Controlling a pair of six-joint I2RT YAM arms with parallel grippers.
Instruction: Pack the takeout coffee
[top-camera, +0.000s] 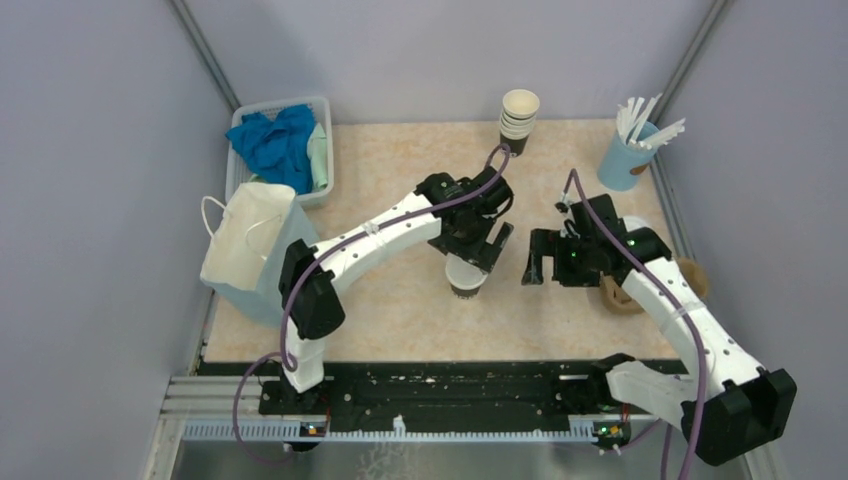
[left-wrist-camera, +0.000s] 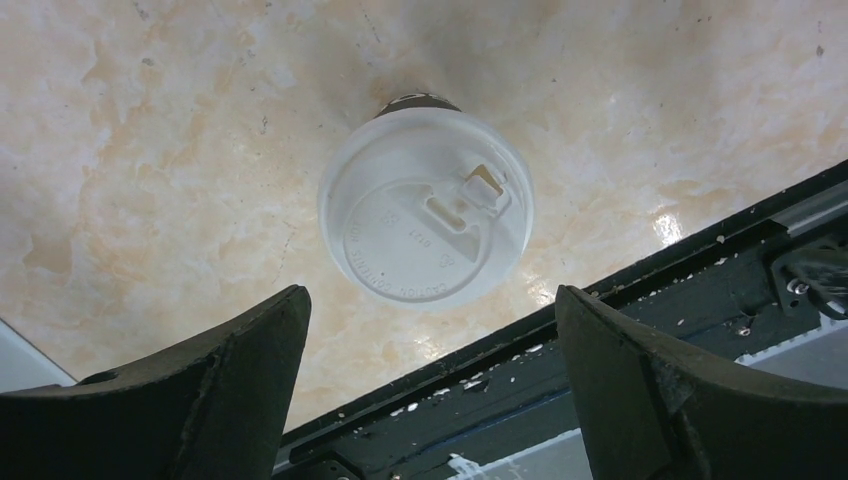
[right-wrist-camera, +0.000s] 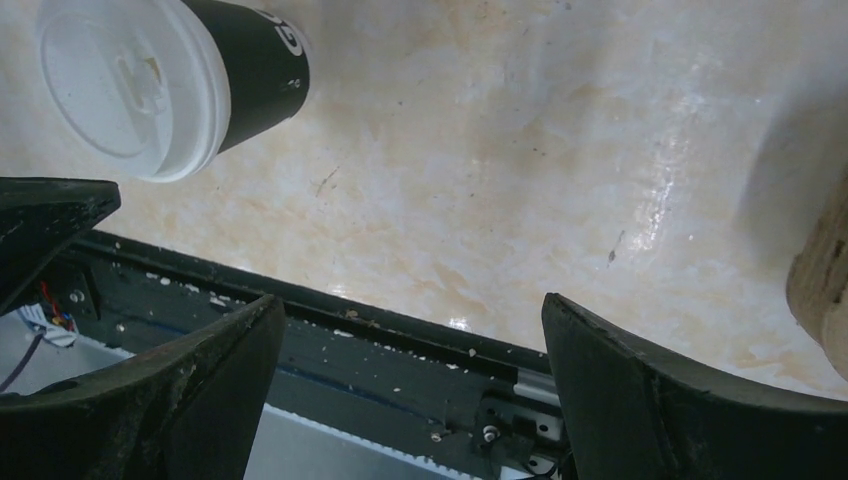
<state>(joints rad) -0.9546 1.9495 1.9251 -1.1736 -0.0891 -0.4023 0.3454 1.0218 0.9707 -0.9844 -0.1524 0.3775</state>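
Note:
The takeout coffee (top-camera: 466, 277), a dark cup with a white sip lid, stands upright on the table near the front middle. My left gripper (top-camera: 479, 248) hovers just above it, open and not touching it. In the left wrist view the lid (left-wrist-camera: 425, 205) lies just beyond the wide-open gripper (left-wrist-camera: 430, 298). My right gripper (top-camera: 536, 262) is open and empty a little to the cup's right. The right wrist view shows the cup (right-wrist-camera: 170, 80) at the top left, away from that gripper (right-wrist-camera: 410, 303). The light-blue paper bag (top-camera: 250, 245) stands open at the left.
A basket (top-camera: 325, 175) with blue cloth sits at the back left. A stack of lidless cups (top-camera: 518, 120) stands at the back middle and a blue cup of stirrers (top-camera: 630, 155) at the back right. A brown cardboard piece (top-camera: 625, 297) lies under the right arm.

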